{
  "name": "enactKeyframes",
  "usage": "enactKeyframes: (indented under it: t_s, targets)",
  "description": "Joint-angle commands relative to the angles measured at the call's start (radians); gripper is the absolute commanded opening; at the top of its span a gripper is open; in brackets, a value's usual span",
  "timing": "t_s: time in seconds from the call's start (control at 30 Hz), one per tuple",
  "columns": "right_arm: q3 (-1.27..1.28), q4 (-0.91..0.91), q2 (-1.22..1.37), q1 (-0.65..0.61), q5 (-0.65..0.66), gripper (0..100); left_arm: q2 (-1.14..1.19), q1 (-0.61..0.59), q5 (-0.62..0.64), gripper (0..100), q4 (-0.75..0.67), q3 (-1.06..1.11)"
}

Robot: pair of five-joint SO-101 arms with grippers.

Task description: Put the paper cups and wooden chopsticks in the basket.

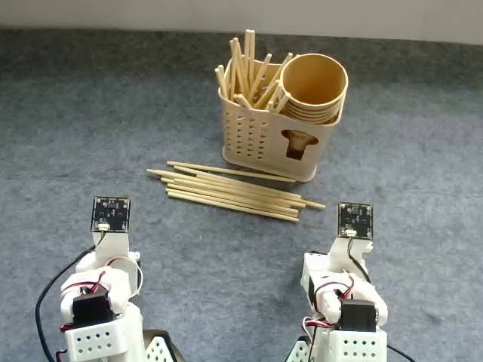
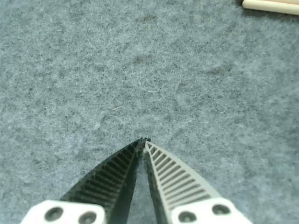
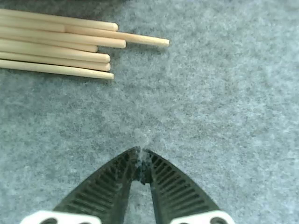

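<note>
Now, wooden chopsticks [image 1: 234, 192] lie loose mid-desk before the basket [image 1: 249, 139]; both jaws closed, the right arm [image 1: 346, 298] should open wide, then pinch one stick near its end.

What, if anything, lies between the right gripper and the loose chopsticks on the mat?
Nothing visible does. Bare grey mat separates the shut right gripper from the loose chopsticks.

Counter [image 1: 68, 128] covered in grey felt-like fabric. Directly on it: a cream perforated basket [image 1: 253, 143], standing upright toward the far side, and a loose bundle of wooden chopsticks [image 1: 226, 192] lying flat, roughly parallel, just in front of the basket.
</note>
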Motion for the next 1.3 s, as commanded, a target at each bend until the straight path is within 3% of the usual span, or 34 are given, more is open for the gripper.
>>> enactKeyframes:
  t_s: [0.0,0.13,0.33,0.57,0.83,1.27]
  targets:
    - [0.133,0.001,-0.015,0.022,0.003,0.5,-0.002,-0.013,-0.003,1,0.005,0.019]
    - [0.088,-0.013,-0.015,0.064,0.055,0.8,-0.002,-0.013,-0.003,1,0.005,0.019]
    - [-0.099,-0.111,-0.015,0.061,0.396,0.8,-0.002,-0.013,-0.003,1,0.005,0.019]
    - [-0.22,-0.105,-0.015,0.03,0.537,1.0,-0.002,-0.013,-0.003,1,0.005,0.019]
    - [-0.449,-0.097,-0.007,0.027,0.54,1.0,-0.002,-0.013,-0.003,1,0.005,0.019]
    - [-0.69,-0.097,0.398,-0.189,0.494,1.0,-0.002,-0.013,-0.003,1,0.005,0.019]
